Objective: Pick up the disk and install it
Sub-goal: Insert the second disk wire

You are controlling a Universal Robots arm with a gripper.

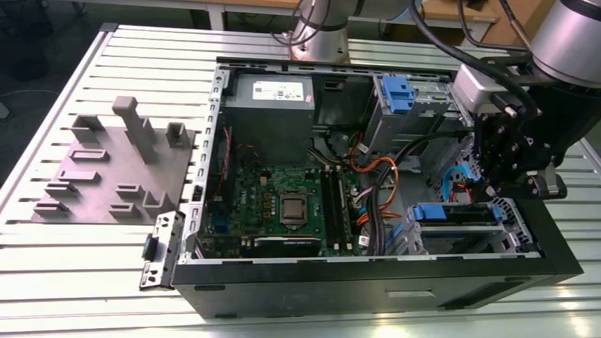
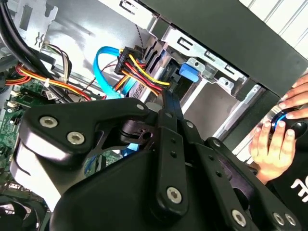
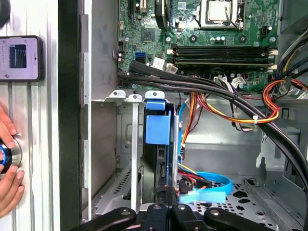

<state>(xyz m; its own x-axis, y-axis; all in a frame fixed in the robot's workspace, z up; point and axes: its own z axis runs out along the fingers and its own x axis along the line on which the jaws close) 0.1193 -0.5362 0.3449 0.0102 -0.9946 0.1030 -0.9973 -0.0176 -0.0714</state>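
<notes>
My pincer [image 1: 490, 184] is hovering over the drive cage [image 1: 469, 225], shut and not gripping the disk [image 3: 158, 144], which stands edge-on in its slot. Judging it best seated by pressing straight, staying clear of the cables [image 3: 207, 185].

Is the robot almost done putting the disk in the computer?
Nearly, it seems. Done: the silver disk in its blue plastic bracket is off the table and stands edgewise inside the grey metal drive bay of the open case. In hand: the black gripper is right at the disk's rear edge. Left: I cannot tell whether the disk is pushed fully home.
</notes>
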